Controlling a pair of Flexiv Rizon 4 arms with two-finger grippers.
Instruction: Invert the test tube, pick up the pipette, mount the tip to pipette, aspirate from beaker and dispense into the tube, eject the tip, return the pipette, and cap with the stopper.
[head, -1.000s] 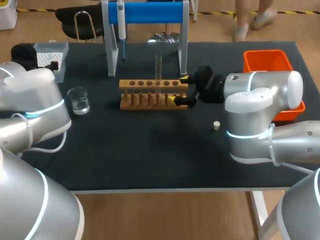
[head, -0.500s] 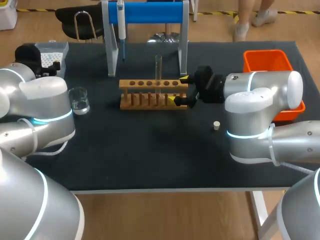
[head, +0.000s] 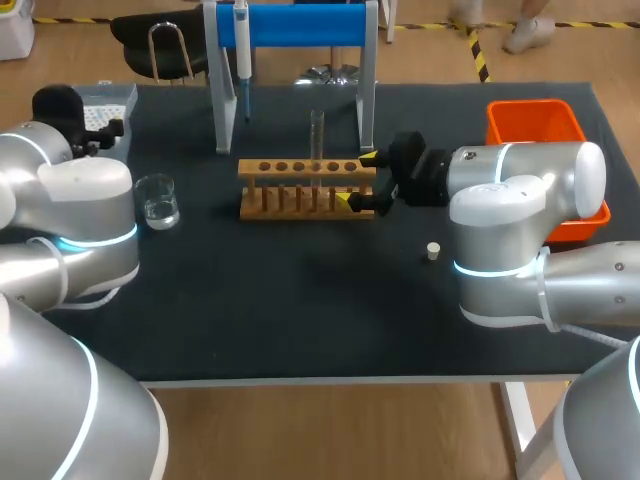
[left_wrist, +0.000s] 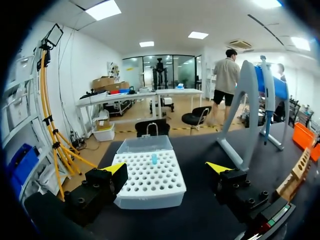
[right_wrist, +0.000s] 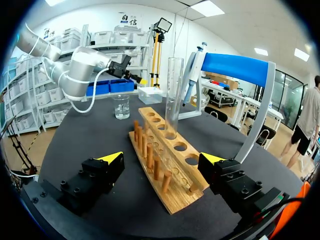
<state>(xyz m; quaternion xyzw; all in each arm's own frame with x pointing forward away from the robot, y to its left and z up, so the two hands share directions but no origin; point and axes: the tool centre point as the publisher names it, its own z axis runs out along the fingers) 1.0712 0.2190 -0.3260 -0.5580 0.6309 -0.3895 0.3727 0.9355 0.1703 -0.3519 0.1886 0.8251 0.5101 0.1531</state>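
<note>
A clear test tube (head: 317, 135) stands upright in the wooden rack (head: 305, 188) at mid-table. My right gripper (head: 358, 179) is open at the rack's right end, and its wrist view has the rack (right_wrist: 165, 155) end between the yellow tips of the gripper (right_wrist: 162, 158), with the tube (right_wrist: 173, 95) further along. The pipette (head: 243, 55) hangs on the blue stand (head: 300, 25). My left gripper (left_wrist: 166, 167) is open, with the white tip box (left_wrist: 150, 175) just ahead of its fingers. The beaker (head: 157, 200) holds clear liquid. A small stopper (head: 433, 251) lies on the mat.
An orange bin (head: 545, 140) sits at the table's right edge behind my right arm. The tip box (head: 100, 110) is at the back left corner. The stand's legs (head: 222, 100) rise just behind the rack.
My left arm has barely moved, its gripper still by the tip box. The right arm and the tube have not moved.
</note>
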